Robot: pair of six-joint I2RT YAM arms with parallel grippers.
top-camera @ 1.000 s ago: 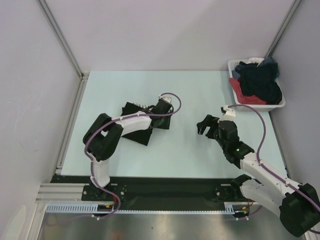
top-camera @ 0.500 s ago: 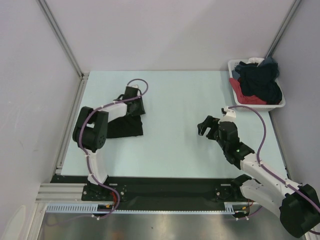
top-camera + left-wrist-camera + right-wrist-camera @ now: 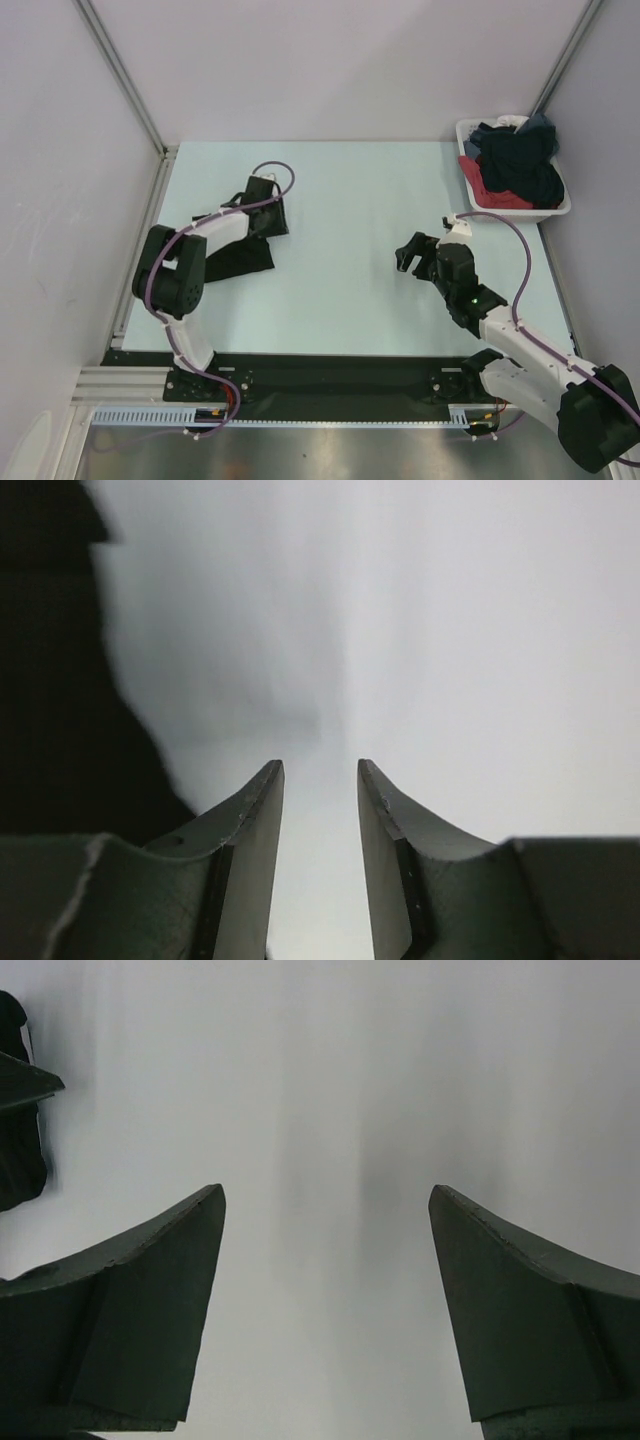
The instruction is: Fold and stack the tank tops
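Over on the far left of the smooth, pale green counter (image 3: 350, 180) lies the plain black tank top (image 3: 240, 258). It is soft, limp fabric, bunched into a rough oblong with a thin strip trailing toward the counter's left edge. My left gripper (image 3: 320, 765) is at the cloth's far right end. Its 2 dark, wedge-shaped fingers stand a little apart, with only bare counter showing between them, so they pinch nothing. In my left wrist view the black cloth fills the left side as a matte, featureless mass.

My right gripper (image 3: 325, 1190) sits well apart from the top, over the right-middle of the counter. Its 2 broad, tapered fingers are spread wide, with blank counter between them.

Against the far right corner stands a white rectangular plastic basket (image 3: 556, 211). It holds a crumpled heap of dark navy and black garments, with a red piece along its near left side.
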